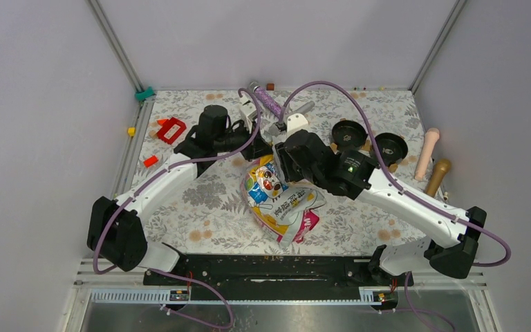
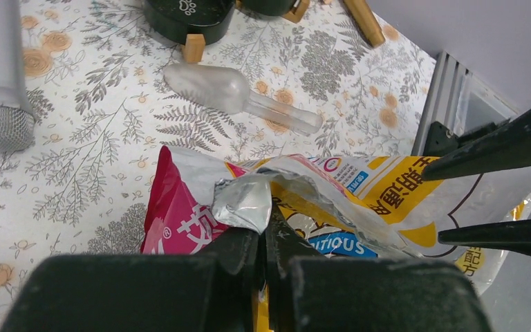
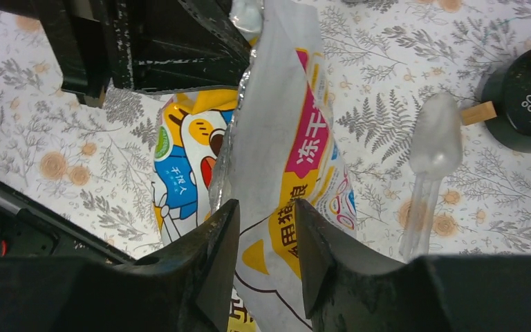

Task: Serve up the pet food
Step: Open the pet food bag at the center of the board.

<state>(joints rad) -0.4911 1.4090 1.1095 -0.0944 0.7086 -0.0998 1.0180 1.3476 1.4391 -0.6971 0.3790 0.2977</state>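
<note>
Pet food itself is not visible, presumably inside the glossy bag (image 1: 281,200) lying mid-table on the floral cloth (image 1: 200,214), mouth end raised toward the far side. The bag looks light, soft and crinkly, with slippery film; it will likely sag and spill if tipped, so best held at the top lip, near the corners. Left arm comes in from the left, left gripper (image 2: 264,229) clenched on the bag's silver-lined lip. Right arm crosses from the right, right gripper (image 3: 266,221) straddling the opposite panel, jaws part-spread; can't tell if they press it. Clear scoop (image 2: 238,90) and black bowls (image 1: 349,133) sit far-right of the bag, apart from both grippers.
</note>
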